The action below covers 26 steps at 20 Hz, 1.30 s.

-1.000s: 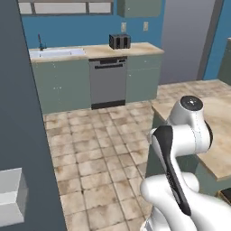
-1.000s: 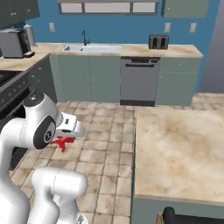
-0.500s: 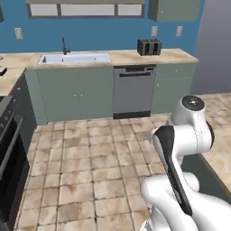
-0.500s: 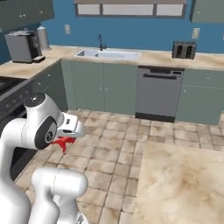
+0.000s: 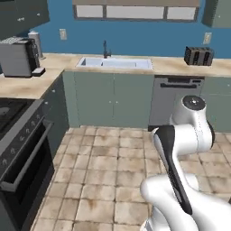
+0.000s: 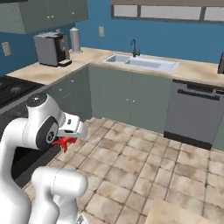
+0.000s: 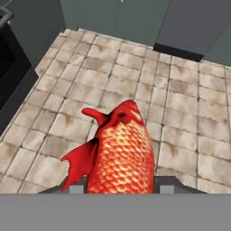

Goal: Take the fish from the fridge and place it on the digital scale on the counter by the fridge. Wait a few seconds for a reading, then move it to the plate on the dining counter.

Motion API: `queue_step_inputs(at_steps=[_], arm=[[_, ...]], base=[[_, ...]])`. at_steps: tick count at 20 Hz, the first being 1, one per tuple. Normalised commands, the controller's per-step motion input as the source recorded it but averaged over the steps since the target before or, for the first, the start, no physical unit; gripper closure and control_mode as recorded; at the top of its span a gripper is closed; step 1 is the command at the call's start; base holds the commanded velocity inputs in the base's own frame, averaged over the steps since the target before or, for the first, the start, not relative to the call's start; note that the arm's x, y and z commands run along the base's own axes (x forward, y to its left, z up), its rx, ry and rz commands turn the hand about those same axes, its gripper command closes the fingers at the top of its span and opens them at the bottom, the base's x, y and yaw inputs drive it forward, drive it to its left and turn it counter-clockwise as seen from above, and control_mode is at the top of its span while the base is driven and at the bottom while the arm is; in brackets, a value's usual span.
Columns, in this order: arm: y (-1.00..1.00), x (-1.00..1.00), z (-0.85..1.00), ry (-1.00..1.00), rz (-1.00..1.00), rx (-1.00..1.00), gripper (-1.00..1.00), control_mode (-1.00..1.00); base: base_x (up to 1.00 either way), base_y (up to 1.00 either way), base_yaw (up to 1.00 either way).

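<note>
End effector (image 7: 118,185) grips fish (image 7: 118,155) above tiled floor (image 7: 180,108).

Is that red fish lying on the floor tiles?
No. In the hand view the fish sits clamped between the gripper fingertips, held up in the air above the tiled floor.
</note>
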Motion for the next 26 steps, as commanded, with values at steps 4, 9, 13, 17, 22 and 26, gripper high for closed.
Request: queue_step_inputs(at_steps=[4, 9, 13, 17, 22, 26], arm=[[0.00, 0.00, 0.00, 0.00, 0.00, 0.00, 1.00, 1.00], [0.00, 0.00, 0.00, 0.00, 0.00, 0.00, 1.00, 1.00], [0.00, 0.00, 0.00, 0.00, 0.00, 0.00, 1.00, 1.00], [0.00, 0.00, 0.00, 0.00, 0.00, 0.00, 1.00, 1.00], [0.00, 0.00, 0.00, 0.00, 0.00, 0.00, 1.00, 1.00], [0.00, 0.00, 0.00, 0.00, 0.00, 0.00, 1.00, 1.00]], base=[[0.33, 0.36, 0.72], [0.39, 0.46, 0.70], [0.84, 0.56, 0.46], [0.96, 0.56, 0.32], [0.84, 0.50, 0.31], [0.02, 0.41, 0.50]])
